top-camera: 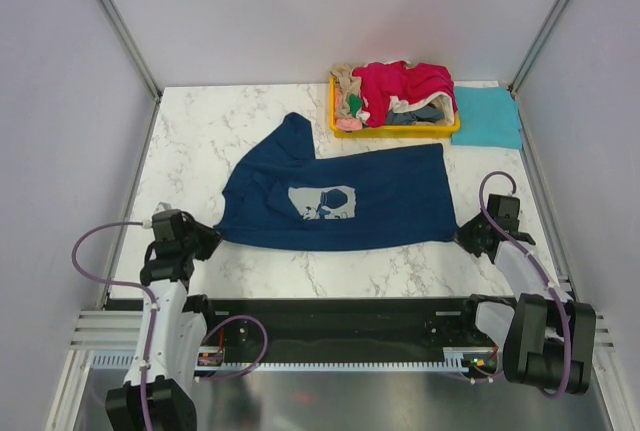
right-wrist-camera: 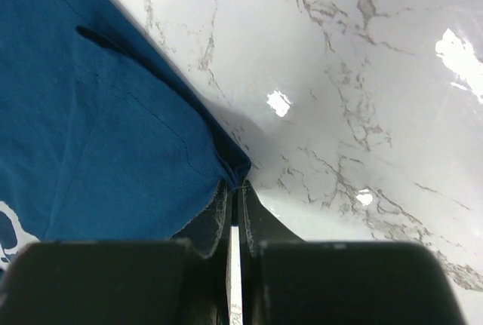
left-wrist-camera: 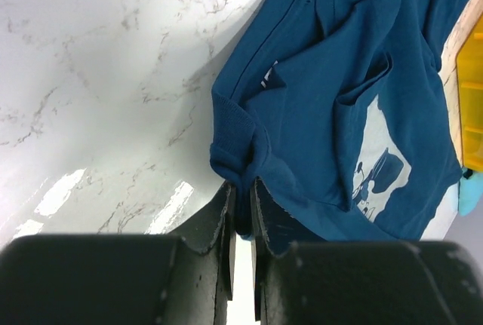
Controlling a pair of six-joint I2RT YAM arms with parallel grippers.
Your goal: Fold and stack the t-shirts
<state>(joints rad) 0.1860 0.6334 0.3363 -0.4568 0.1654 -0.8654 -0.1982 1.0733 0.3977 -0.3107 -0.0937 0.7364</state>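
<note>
Marble shows bare from above over the far-left part of the bench [top-camera: 200,131] and in a strip between the navy tee [top-camera: 390,196] and the near edge. That one tee lies spread across the middle, pale print up, a sleeve pointing far-left. Its near-left corner meets the left pincer [top-camera: 207,241] and its near-right corner the right pincer [top-camera: 463,235]: two pincers, one at each end of the near hem. At the far edge, right of centre, stands one yellow tray [top-camera: 400,132] heaped with crumpled tees. A crimson tee [top-camera: 405,81] lies on top and a beige tee [top-camera: 347,81] at the left end; the ones beneath I cannot count. One teal tee [top-camera: 487,116] lies folded flat just beside the tray's right end, reaching toward the bench's right edge. The navy tee's far-right corner lies near the tray's front wall.

Left wrist: the left pincer [left-wrist-camera: 241,197] stands narrow, the navy tee's [left-wrist-camera: 324,114] bunched hem pinched between its fingers [left-wrist-camera: 219,219]. Open bench [left-wrist-camera: 113,76] spreads to the left; the tray [left-wrist-camera: 472,99] shows at the right edge, beyond the cloth.

Right wrist: the right pincer [right-wrist-camera: 235,193] is almost closed, nipping the navy tee's [right-wrist-camera: 98,129] corner at its tips. Cloth fills the left, and bare bench [right-wrist-camera: 362,76] lies ahead and to the right.
</note>
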